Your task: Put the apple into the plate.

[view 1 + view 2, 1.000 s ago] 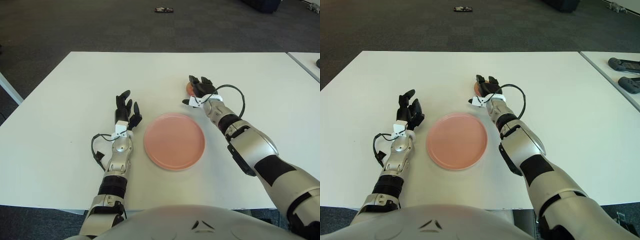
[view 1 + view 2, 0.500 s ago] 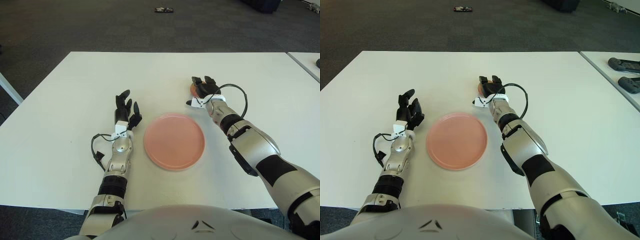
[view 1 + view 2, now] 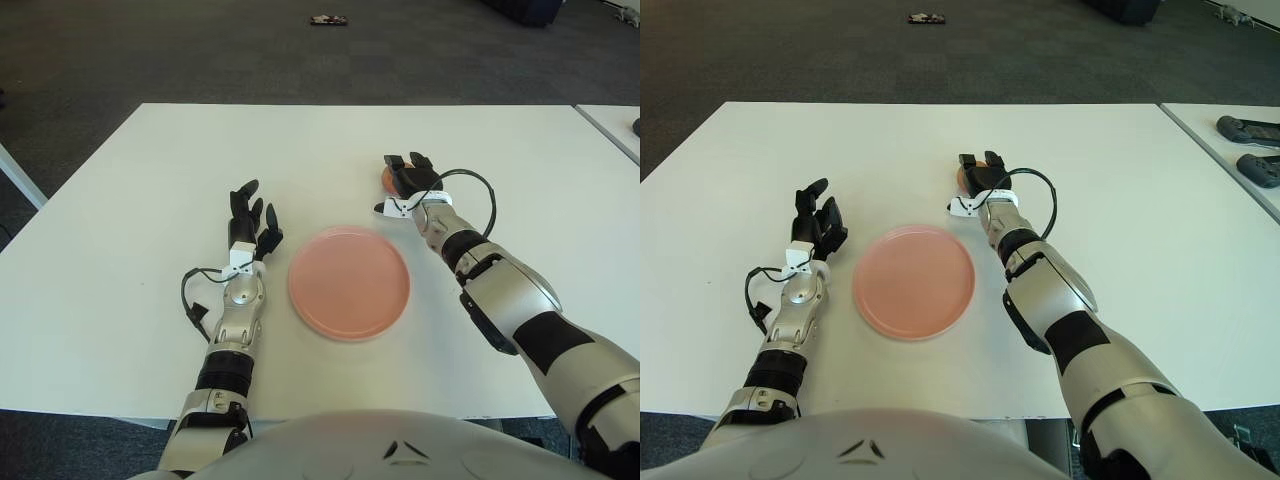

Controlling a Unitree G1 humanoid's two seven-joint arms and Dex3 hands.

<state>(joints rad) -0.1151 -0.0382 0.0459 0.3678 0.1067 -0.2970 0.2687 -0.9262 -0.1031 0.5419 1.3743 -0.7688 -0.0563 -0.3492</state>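
Note:
The apple (image 3: 386, 178), reddish-orange, sits on the white table beyond the right rim of the pink plate (image 3: 348, 282); only its left edge shows. My right hand (image 3: 408, 178) lies over it and hides most of it. The black fingers stretch past the apple's top and the thumb points out to the left near the table, so the hand is open over the fruit. The plate holds nothing. My left hand (image 3: 250, 215) shows just left of the plate, fingers spread and holding nothing.
The white table (image 3: 150, 180) reaches to the picture's sides. A second table at the far right carries two dark handheld devices (image 3: 1250, 128). A small dark object (image 3: 328, 19) lies on the grey carpet beyond the table.
My right hand has shifted slightly right and the apple has shifted with it, about as much covered as before. The left hand and the plate have stayed where they were.

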